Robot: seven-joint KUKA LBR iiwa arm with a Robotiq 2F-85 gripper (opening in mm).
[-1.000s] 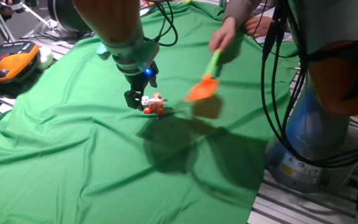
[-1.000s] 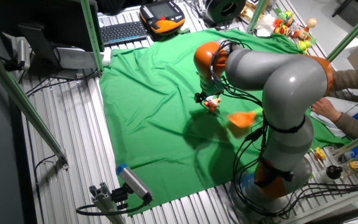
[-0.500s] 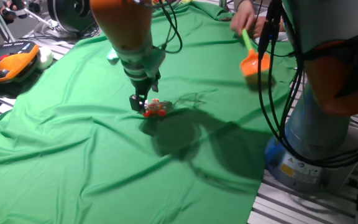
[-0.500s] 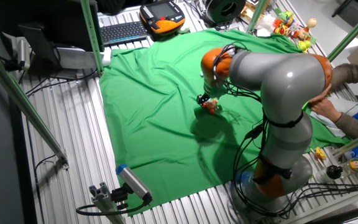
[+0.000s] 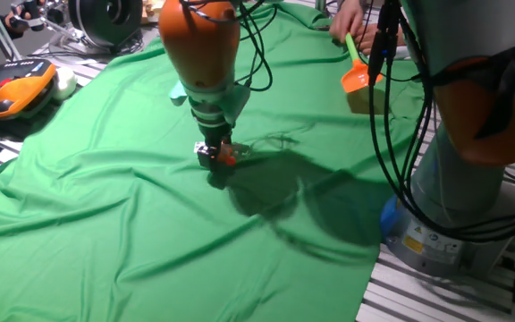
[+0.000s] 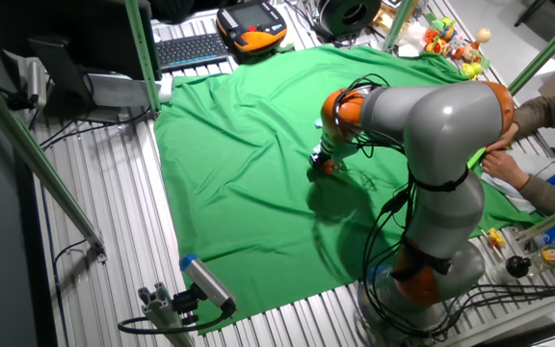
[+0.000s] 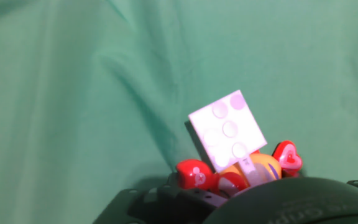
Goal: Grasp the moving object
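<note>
**Hand down on the small toy, grip unclear**

The tiny red-orange toy with a white studded square plate [image 7: 229,132] lies on the green cloth-covered tabletop [image 5: 105,224], left of centre in one fixed view [image 5: 228,156] and at mid-frame in the other [image 6: 329,167]. The hand [image 5: 211,152] sits right at it, touching or nearly so; whether its fingers clench the toy I cannot tell. In the hand view the toy fills the lower centre, against the dark hand body. At upper right, a person's hand [image 5: 345,18] holds an orange scoop with a green handle [image 5: 356,76].
</note>
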